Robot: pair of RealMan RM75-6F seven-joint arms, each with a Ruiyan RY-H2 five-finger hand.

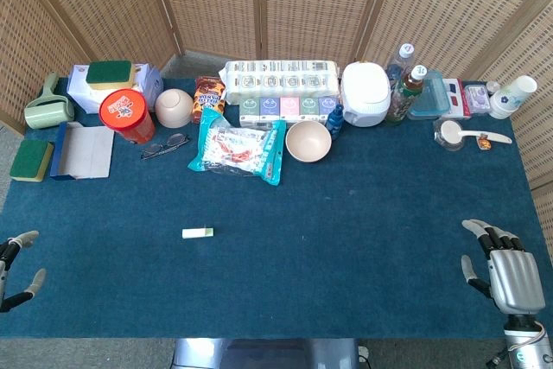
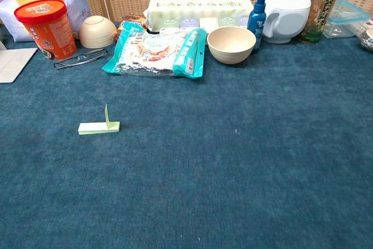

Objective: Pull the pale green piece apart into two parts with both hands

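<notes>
The pale green piece [image 1: 197,232] lies flat on the blue table cloth, left of centre; in the chest view the pale green piece [image 2: 99,127] shows a thin tab standing up from it. My left hand [image 1: 15,276] hovers at the table's near left corner, fingers apart and holding nothing. At the near right corner my right hand [image 1: 501,267] hovers with spread fingers, also holding nothing. Both hands are far from the piece, and neither appears in the chest view.
Along the back stand a red tub [image 1: 126,115], glasses [image 1: 164,144], two beige bowls [image 1: 308,140], a snack bag [image 1: 238,149], a tissue pack [image 1: 278,81], a white cooker [image 1: 365,92] and bottles [image 1: 406,92]. A sponge [image 1: 31,160] lies far left.
</notes>
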